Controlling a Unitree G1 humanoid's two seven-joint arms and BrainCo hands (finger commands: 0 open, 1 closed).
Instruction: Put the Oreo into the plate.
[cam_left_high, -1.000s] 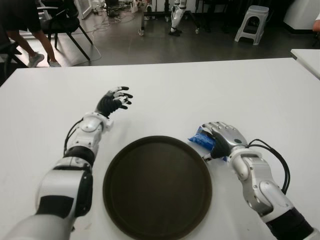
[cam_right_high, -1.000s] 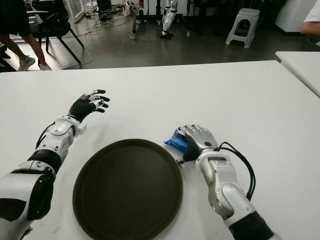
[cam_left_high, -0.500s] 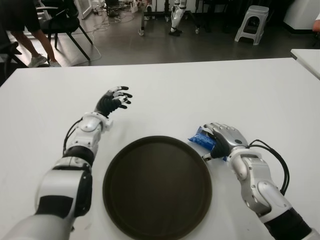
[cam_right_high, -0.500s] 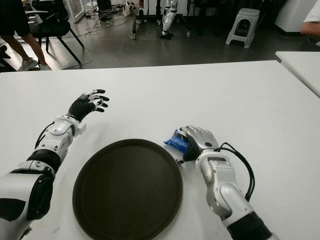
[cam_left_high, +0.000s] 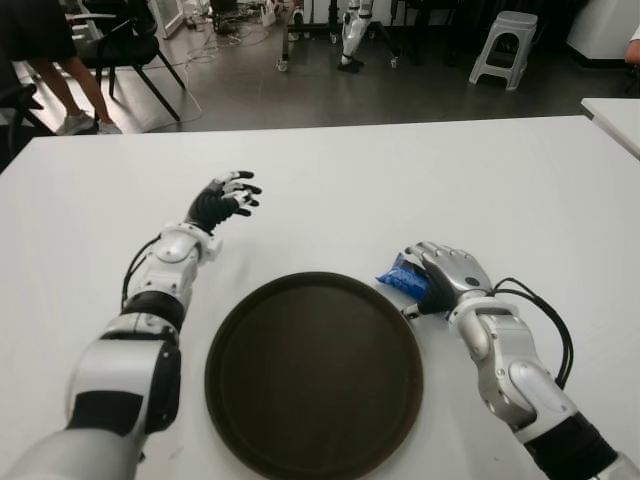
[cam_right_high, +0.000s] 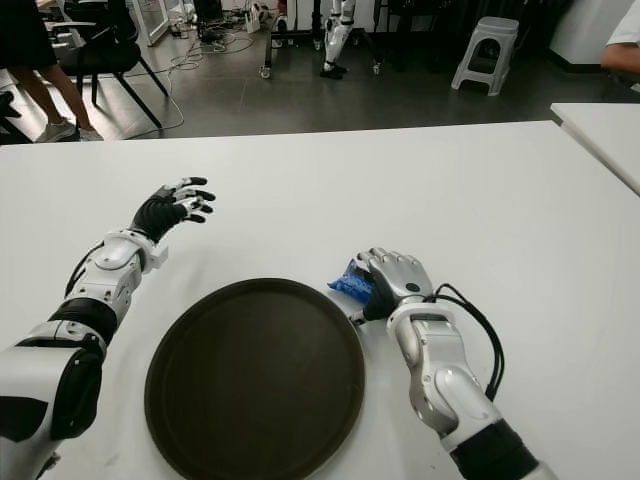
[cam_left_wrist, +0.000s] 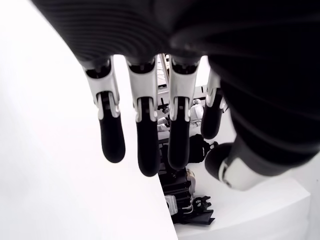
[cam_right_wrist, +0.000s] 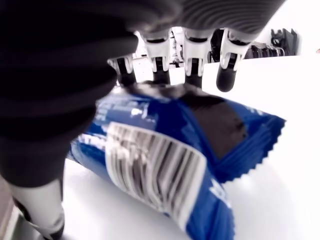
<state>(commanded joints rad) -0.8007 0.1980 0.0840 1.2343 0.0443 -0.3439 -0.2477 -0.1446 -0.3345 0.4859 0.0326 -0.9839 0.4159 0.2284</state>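
On a white table (cam_left_high: 420, 180): a round dark plate (cam_left_high: 314, 372), bare, close to the near edge and midway between the two arms. Just off its right rim, a blue Oreo packet (cam_left_high: 403, 279) lying on the tabletop, outside the plate.

Over the packet, the right hand (cam_left_high: 447, 277), palm down. Seen from the right wrist: fingers (cam_right_wrist: 155, 55) curled down across the top of the blue wrapper, fingertips touching its far side, thumb (cam_right_wrist: 40, 210) down beside its near side, barcode panel facing the camera. Not yet gripping the Oreo packet, then: the packet appears to sit on the white surface rather than clear of it.

Up and to the left of the plate, well apart from it, the left hand (cam_left_high: 222, 198), above the bare tabletop. From its own wrist: four dark-tipped fingers (cam_left_wrist: 145, 145) hanging straight and spread, thumb apart from them, nothing between them — loose and holding nothing.

Beyond the table's far edge: grey floor, a black chair (cam_left_high: 125, 40) at upper left with a person's legs (cam_left_high: 70, 95) beside it, a pale stool (cam_left_high: 500, 45) at upper right, and the corner of a second white table (cam_left_high: 615, 115) at the right edge.
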